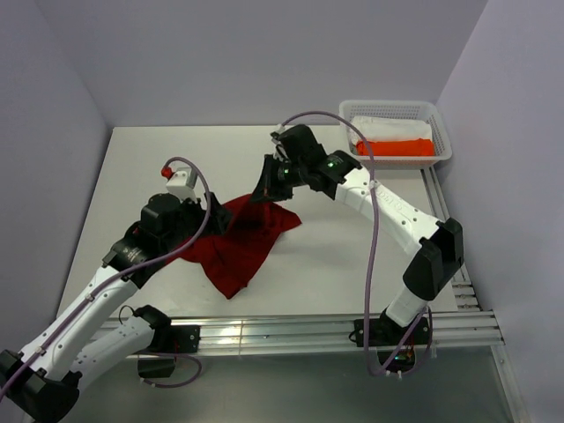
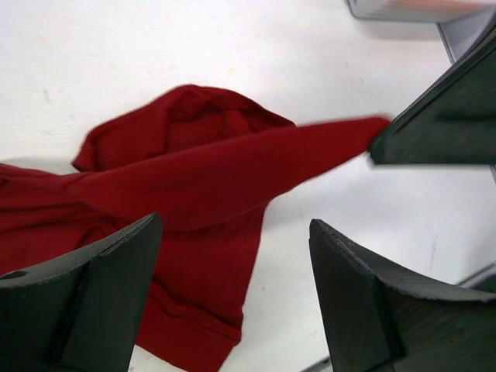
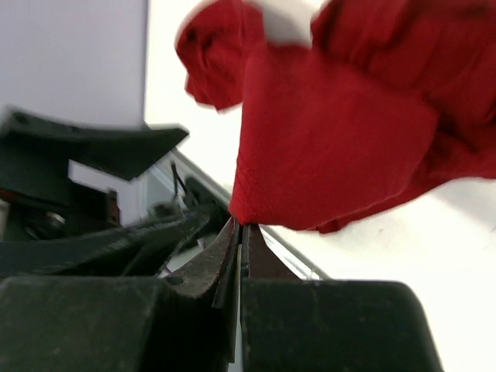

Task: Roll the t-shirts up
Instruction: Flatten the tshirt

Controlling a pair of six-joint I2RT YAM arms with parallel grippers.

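Pinching a stitched edge of the dark crimson t-shirt, the right end effector has its two fingers pressed flat together, with the cloth caught right at their tips. From that grip the fabric rises off the surface in a taut band that runs back down to the rest of the garment. The left end effector stands open, its own fingers set wide apart above the shirt with nothing between them. Below the gap lie a crumpled fold of red cloth and bare white surface. Seen from overhead, the two end effectors are near each other over the shirt's far side, the left one at its left edge and the right one at its far corner. The t-shirt lies rumpled and unrolled near the middle of the white desk, its body trailing toward the near edge in a rough point. At the desk's far right corner, well apart from the shirt, sits a white plastic basket holding a bright orange bundle with a white cloth behind it.
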